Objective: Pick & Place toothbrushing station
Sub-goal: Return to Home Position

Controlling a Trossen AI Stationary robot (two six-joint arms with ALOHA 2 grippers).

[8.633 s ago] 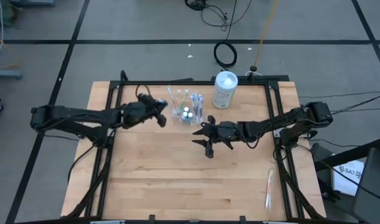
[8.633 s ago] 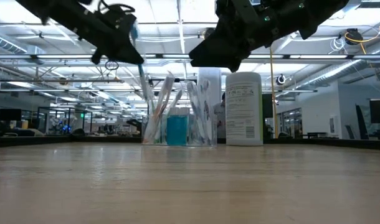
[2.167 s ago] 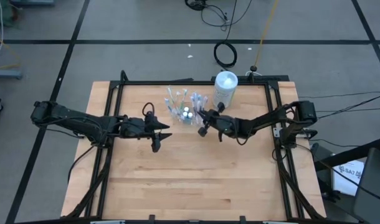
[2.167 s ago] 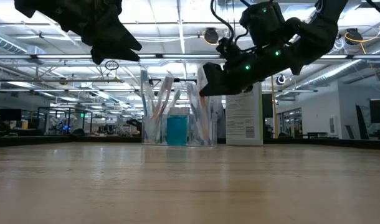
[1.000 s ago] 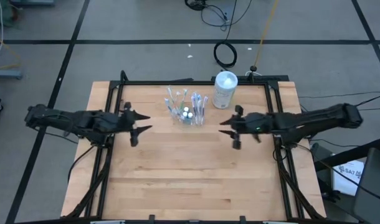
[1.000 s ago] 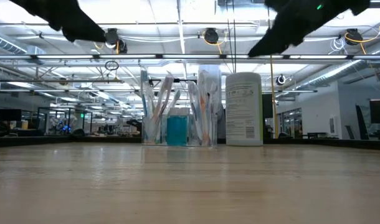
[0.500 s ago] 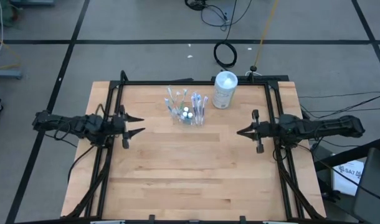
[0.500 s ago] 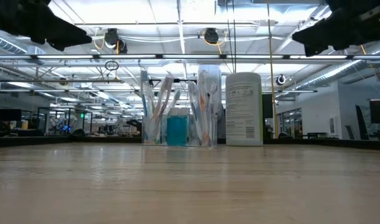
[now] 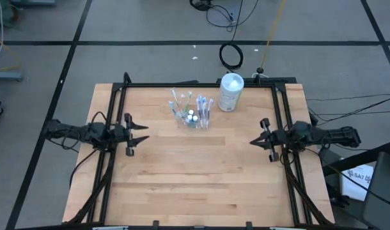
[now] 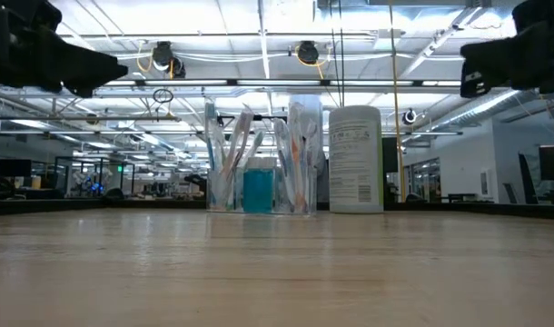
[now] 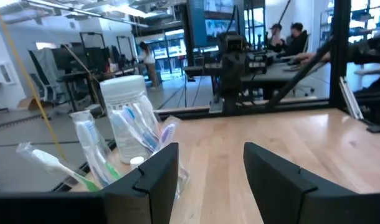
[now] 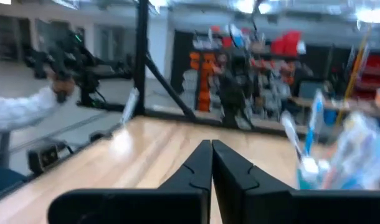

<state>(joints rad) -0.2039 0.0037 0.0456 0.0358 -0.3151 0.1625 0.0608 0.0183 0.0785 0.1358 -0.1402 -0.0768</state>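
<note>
The toothbrushing station (image 9: pixel 192 112) is a clear tumbler full of toothbrushes and small blue tubes. It stands on its base at the table's far middle and also shows in the low view (image 10: pixel 259 180). My left gripper (image 9: pixel 144 132) hovers open near the table's left edge, pointing level toward the middle. Its wrist view shows the open left gripper (image 11: pixel 209 168) with the toothbrushes (image 11: pixel 124 134) ahead of it. My right gripper (image 9: pixel 252 142) hovers shut near the right edge, also pointing inward. In its wrist view the right gripper (image 12: pixel 210 163) has its fingers closed together. Both are well clear of the station.
A white lidded cylindrical container (image 9: pixel 231 91) stands just right of the station near the far edge, and it rises beside the tumbler in the low view (image 10: pixel 354 159). A black frame (image 9: pixel 182 85) runs along the table's far and side edges. Bare wood lies between the grippers and toward the near edge.
Both grippers have drawn back from the table's middle, the left toward the left edge and the right toward the right edge, levelling out. The right gripper has shut with nothing between its fingers. The left has opened. The station has not moved.
</note>
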